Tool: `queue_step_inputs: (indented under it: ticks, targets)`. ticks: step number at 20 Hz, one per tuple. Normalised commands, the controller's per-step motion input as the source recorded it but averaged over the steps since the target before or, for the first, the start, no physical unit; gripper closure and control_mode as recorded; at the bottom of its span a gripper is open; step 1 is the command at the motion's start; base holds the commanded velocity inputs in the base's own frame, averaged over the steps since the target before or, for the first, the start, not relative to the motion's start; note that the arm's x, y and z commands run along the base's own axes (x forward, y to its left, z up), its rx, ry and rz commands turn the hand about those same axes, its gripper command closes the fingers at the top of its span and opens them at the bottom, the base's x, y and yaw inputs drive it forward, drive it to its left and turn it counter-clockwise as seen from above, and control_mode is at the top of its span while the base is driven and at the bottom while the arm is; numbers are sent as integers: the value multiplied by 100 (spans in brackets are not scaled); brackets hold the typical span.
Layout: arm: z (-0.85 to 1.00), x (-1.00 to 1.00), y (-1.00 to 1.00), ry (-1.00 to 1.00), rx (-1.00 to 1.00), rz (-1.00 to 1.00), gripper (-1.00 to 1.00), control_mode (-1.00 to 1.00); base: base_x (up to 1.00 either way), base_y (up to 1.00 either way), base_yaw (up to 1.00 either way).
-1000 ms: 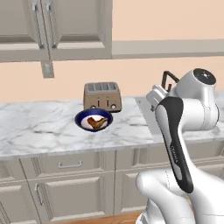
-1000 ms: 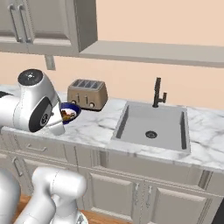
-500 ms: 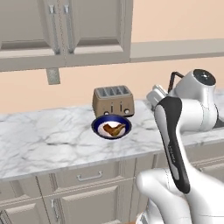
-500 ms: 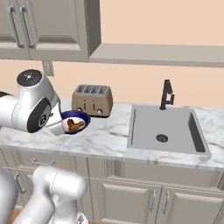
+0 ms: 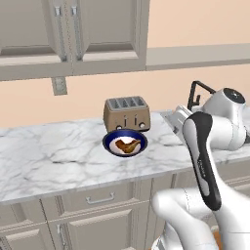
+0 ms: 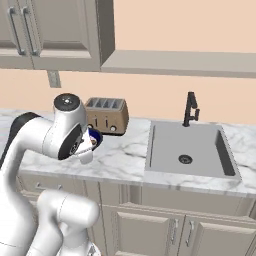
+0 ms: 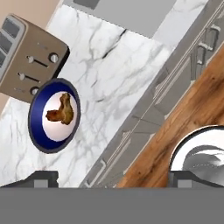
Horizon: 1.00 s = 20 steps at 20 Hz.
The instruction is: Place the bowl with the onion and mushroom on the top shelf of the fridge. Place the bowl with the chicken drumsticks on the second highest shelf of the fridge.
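A blue-rimmed bowl [image 5: 124,144] holding the chicken drumsticks [image 5: 128,145] sits on the marble counter [image 5: 53,156], just in front of a tan four-slot toaster [image 5: 127,114]; in the left base view the meat's long axis runs roughly left to right, though which end is the narrow bone end cannot be told; no lettering is legible on the toaster; the end effector [image 7: 111,179] hangs released, jaws spread wide, well clear of the bowl; beside it lie the sink [image 6: 189,149] and black faucet [image 6: 190,108]; since the earlier frames the whole scene has slid rightward, the camera having moved with the base.
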Motion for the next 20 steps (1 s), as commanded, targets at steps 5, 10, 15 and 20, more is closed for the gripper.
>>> queue_step_inputs:
  ticks: [5,10,15,20]
  targets:
    - [-68,88,-6,0,11,20,-100,-100,0,0,0]
    - [-55,100,31,6,2,10,-100,-100,0,0,0]
    - [-31,95,26,26,0,7,-100,-100,0,0,0]
    - [-4,18,23,21,-2,8,-100,-100,0,0,0]
